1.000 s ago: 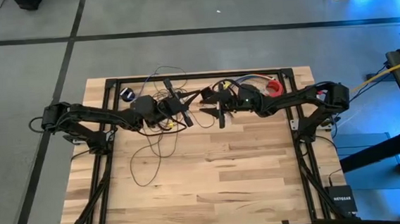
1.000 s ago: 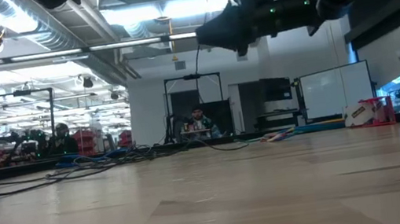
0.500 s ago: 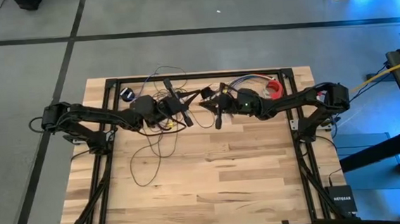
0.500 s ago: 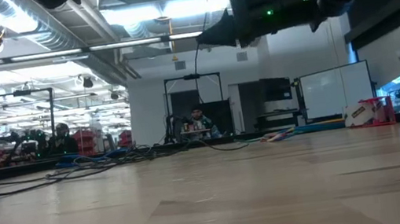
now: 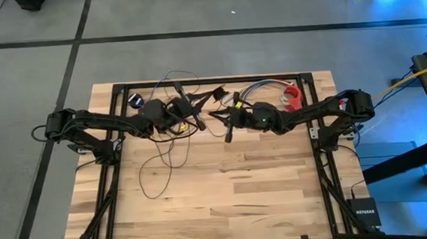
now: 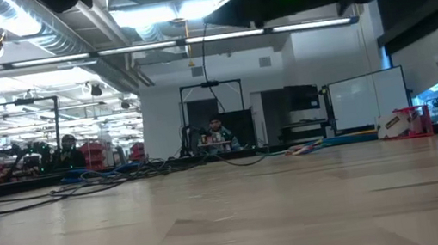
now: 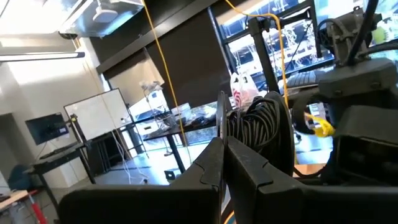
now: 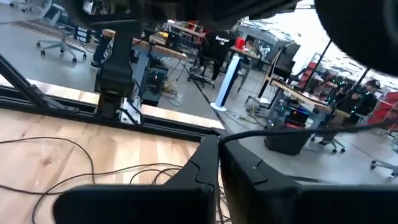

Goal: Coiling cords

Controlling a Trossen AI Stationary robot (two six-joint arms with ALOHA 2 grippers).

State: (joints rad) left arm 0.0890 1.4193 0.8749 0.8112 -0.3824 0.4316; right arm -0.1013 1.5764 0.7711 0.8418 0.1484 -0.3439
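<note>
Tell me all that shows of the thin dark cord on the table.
The cord is a thin, dark, flexible wire lying in loose loops on the wooden table, tangled at the far side, with one long loop trailing toward the near edge. A strand rises from the tangle up to the arms. The left gripper, shut, and the right gripper, shut, hover over the tangle; what they pinch is unclear.

Past the right gripper (image 8: 219,149), whose two dark fingers (image 8: 202,163) are pressed together, thin dark cords (image 8: 81,149) loop across the wooden table (image 8: 37,134) toward nine o'clock, with a black frame rail (image 8: 93,115) beyond them.
</note>
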